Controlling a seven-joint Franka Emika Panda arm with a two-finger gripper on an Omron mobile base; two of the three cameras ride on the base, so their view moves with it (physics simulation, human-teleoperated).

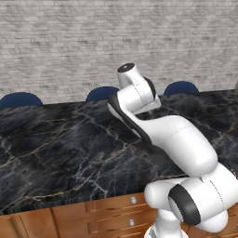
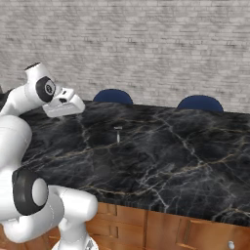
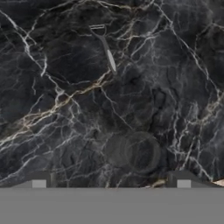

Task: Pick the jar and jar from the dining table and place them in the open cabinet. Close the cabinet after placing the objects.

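Stretching across the left base view, the table [image 1: 60, 148] of black marble with white and gold veins is filling the middle of the frame, from the left edge to the right. Behind it, three blue chair backs [image 1: 21, 99] are peeking over its far edge, spaced from the left to the upper right, and a pale brick wall [image 1: 69, 42] is rising behind them. Along the bottom, orange-brown drawer fronts [image 1: 111, 204] with small silver knobs [image 1: 133, 200] are showing under the slab. The white arm [image 1: 176, 139] is bending up from the lower right and reaching over the marble near the centre.

In the right base view the arm is standing at the left. To its right, a small grey utensil [image 2: 117, 135] is lying alone on the marble, left of centre.

In the hand view the utensil is lying in the upper middle of the frame. Below it, right of centre, a faint round outline [image 3: 135, 151] is showing on the marble; I cannot tell what it is. The pincer [image 3: 110, 181] is hanging spread wide at the bottom, its two tips far apart and holding nothing. At the lower right edge an orange-brown sliver [image 3: 219, 181] is poking in; whether it is a jar I cannot tell.
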